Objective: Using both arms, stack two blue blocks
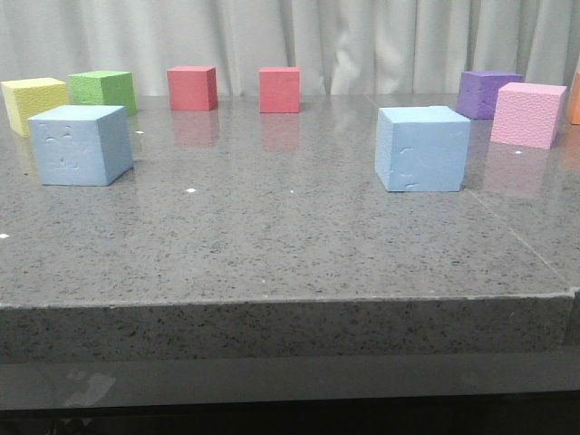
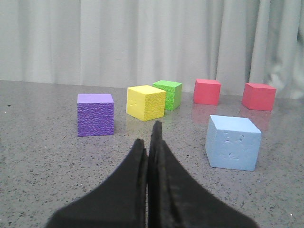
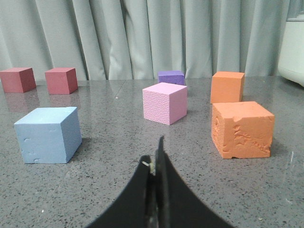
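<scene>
Two sky-blue blocks are parked well apart on the grey speckled desk [image 1: 272,245]. The left blue block [image 1: 79,144] is sat toward the left side, just in front of a yellow cube [image 1: 34,102] and a green cube [image 1: 102,91]. The right blue block [image 1: 422,148] is found right of centre, with a purple cube [image 1: 488,93] and a pink cube [image 1: 528,114] behind it to the right. Two red cubes [image 1: 192,88] are lined up along the back near the curtain [image 1: 290,36].

Neither arm is caught in the front view. In the left wrist view the left hand [image 2: 150,142] is seen with fingers pressed together, nothing pinched, well short of the blue block. Same story in the right wrist view: the right hand [image 3: 155,164] is pressed together and empty, the other blue block sat apart from it, off to one side. Two orange cubes [image 3: 242,129] are spotted there too.
</scene>
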